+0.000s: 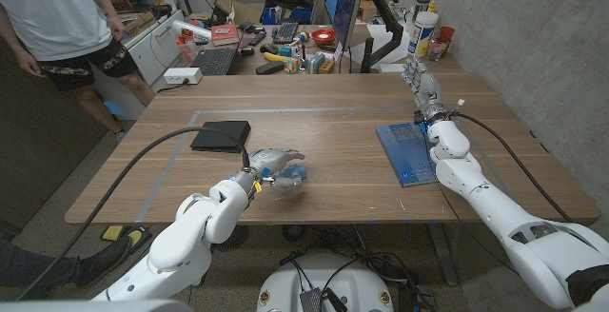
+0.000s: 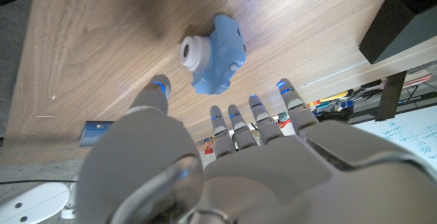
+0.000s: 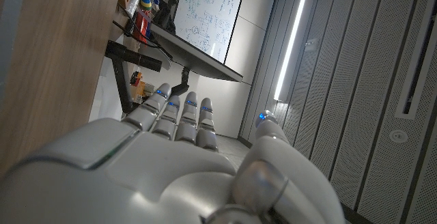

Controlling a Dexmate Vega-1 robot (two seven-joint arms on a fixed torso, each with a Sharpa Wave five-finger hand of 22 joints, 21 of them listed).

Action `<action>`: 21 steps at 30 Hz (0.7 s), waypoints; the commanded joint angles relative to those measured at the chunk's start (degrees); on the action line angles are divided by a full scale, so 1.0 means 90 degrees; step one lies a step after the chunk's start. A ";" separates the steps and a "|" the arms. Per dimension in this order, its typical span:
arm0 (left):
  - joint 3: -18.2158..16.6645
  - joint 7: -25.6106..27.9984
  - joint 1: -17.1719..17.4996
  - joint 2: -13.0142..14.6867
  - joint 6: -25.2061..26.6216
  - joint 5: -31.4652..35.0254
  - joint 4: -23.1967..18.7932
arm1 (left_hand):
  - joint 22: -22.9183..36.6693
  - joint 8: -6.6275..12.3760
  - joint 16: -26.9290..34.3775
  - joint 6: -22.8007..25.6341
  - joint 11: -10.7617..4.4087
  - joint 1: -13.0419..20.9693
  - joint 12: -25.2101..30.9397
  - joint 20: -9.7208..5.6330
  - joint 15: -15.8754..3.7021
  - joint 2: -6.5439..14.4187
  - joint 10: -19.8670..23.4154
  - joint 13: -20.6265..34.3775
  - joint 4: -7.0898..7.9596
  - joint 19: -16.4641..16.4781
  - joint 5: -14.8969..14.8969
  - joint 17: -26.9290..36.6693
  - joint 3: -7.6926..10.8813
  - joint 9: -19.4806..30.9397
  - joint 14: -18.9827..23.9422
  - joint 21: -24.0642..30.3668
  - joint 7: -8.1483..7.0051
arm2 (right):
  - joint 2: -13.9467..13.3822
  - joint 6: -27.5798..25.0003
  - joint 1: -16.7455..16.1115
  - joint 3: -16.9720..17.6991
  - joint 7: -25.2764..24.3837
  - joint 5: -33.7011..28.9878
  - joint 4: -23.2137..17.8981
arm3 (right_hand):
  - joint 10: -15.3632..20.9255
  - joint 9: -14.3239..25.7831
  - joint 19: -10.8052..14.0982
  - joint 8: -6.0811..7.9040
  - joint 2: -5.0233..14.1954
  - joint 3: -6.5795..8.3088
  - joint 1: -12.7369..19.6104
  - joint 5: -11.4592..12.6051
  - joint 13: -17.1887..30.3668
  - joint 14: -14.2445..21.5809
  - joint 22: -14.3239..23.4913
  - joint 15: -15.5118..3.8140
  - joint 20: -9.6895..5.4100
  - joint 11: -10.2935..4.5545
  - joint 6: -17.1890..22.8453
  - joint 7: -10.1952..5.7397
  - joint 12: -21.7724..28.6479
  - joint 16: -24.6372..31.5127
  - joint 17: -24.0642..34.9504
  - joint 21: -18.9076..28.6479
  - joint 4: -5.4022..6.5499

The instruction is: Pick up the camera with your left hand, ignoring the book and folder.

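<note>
The left robot hand [image 2: 225, 162] is nearest the lens in the left wrist view: fingers spread, thumb set apart, holding nothing. It hovers just short of the camera [image 2: 215, 54], with the fingertips [image 2: 254, 102] pointing toward it but not touching. This posture reads as a pre-grasp approach, thumb and fingers opened wide enough to close around the body.

The camera is a small light-blue toy-like unit with a white lens ring. It lies on the desk [image 1: 324, 112], near the front edge. In the head view the left robot hand [image 1: 271, 165] sits just beside the camera [image 1: 293, 173] and partly covers it. No brand name or lettering can be read on the camera.

A black box-like item, judged to be the folder [image 1: 221, 136], lies behind the camera and toward the robot's left, well apart from it. A blue book [image 1: 404, 152] lies well apart from the camera on the robot's right. Any print on its cover is too small to read.

The right robot hand [image 1: 419, 82] is raised beyond the book with fingers extended and close together, empty. It is judged to be parked clear of the work.

Next step, as a judgement: advance the left robot hand and close on the camera.
</note>
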 commanded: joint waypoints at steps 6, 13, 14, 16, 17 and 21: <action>0.0181 -0.0097 -0.0234 0.0107 0.0011 -0.0133 0.0137 | 0.0014 0.0058 0.0043 0.0107 -0.0024 0.0086 0.0039 -0.0034 -0.0174 -0.0013 0.0102 0.0018 -0.0014 -0.0031 0.0032 0.0034 -0.0028 0.0031 0.0054 -0.0028 -0.0019 | 0.0043 0.0046 0.0023 0.0018 -0.0005 0.0015 0.0119 | 0.0027 0.0037 0.0049 -0.0017 0.0028 -0.0020 -0.0048 0.0038 0.0011 0.0051 0.0007 0.0006 -0.0014 -0.0028 0.0012 -0.0012 -0.0024 -0.0015 0.0027 -0.0016 0.0015; 0.0252 -0.0103 -0.0304 0.0136 0.0038 -0.0188 0.0193 | 0.0015 0.0066 0.0043 0.0136 -0.0019 0.0104 0.0043 -0.0028 -0.0190 -0.0010 0.0121 0.0018 -0.0018 -0.0025 0.0037 0.0035 -0.0030 0.0031 0.0059 -0.0031 -0.0027 | 0.0031 0.0025 0.0000 0.0015 -0.0043 -0.0001 0.0072 | 0.0028 0.0037 0.0051 -0.0017 0.0028 -0.0024 -0.0050 0.0038 0.0011 0.0054 0.0007 0.0010 -0.0010 -0.0047 0.0013 -0.0015 -0.0023 -0.0014 0.0028 -0.0018 0.0015; 0.0260 -0.0103 -0.0308 0.0139 0.0050 -0.0191 0.0196 | 0.0015 0.0066 0.0044 0.0137 -0.0031 0.0107 0.0044 -0.0028 -0.0193 -0.0009 0.0127 0.0018 -0.0018 -0.0022 0.0038 0.0035 -0.0030 0.0031 0.0062 -0.0031 -0.0030 | 0.0030 0.0028 -0.0001 0.0015 -0.0043 -0.0002 0.0071 | 0.0025 0.0037 0.0051 -0.0015 0.0029 -0.0024 -0.0050 0.0038 0.0011 0.0053 0.0007 0.0005 -0.0013 -0.0048 0.0019 -0.0016 -0.0025 -0.0014 0.0028 -0.0018 0.0015; 0.0269 -0.0103 -0.0315 0.0145 0.0070 -0.0210 0.0199 | 0.0015 0.0066 0.0045 0.0140 -0.0045 0.0115 0.0047 -0.0025 -0.0193 -0.0006 0.0138 0.0018 -0.0020 -0.0015 0.0040 0.0035 -0.0029 0.0030 0.0068 -0.0030 -0.0033 | 0.0026 0.0034 -0.0003 0.0014 -0.0048 -0.0011 0.0067 | 0.0027 0.0037 0.0050 -0.0016 0.0029 -0.0025 -0.0051 0.0039 0.0011 0.0053 0.0007 0.0005 -0.0010 -0.0042 0.0017 -0.0021 -0.0024 -0.0014 0.0028 -0.0019 0.0015; 0.0274 -0.0099 -0.0318 0.0150 0.0077 -0.0218 0.0201 | 0.0015 0.0069 0.0044 0.0151 -0.0054 0.0121 0.0047 -0.0025 -0.0192 -0.0004 0.0141 0.0018 -0.0022 -0.0014 0.0042 0.0035 -0.0029 0.0030 0.0067 -0.0031 -0.0040 | 0.0026 0.0035 -0.0003 0.0013 -0.0054 -0.0016 0.0066 | 0.0030 0.0037 0.0051 -0.0015 0.0029 -0.0025 -0.0051 0.0039 0.0011 0.0054 0.0007 0.0005 -0.0012 -0.0040 0.0018 -0.0014 -0.0023 -0.0014 0.0028 -0.0019 0.0015; 0.0303 -0.0109 -0.0334 0.0174 0.0111 -0.0229 0.0199 | 0.0016 0.0078 0.0045 0.0180 -0.0039 0.0146 0.0047 -0.0022 -0.0195 0.0007 0.0150 0.0019 -0.0029 -0.0006 0.0047 0.0034 -0.0023 0.0030 0.0075 -0.0032 -0.0057 | 0.0024 0.0028 -0.0015 0.0017 -0.0062 -0.0009 0.0046 | 0.0036 0.0037 0.0049 -0.0015 0.0028 -0.0028 -0.0053 0.0038 0.0011 0.0052 0.0007 0.0008 -0.0007 -0.0029 0.0017 -0.0014 -0.0020 -0.0015 0.0028 -0.0021 0.0016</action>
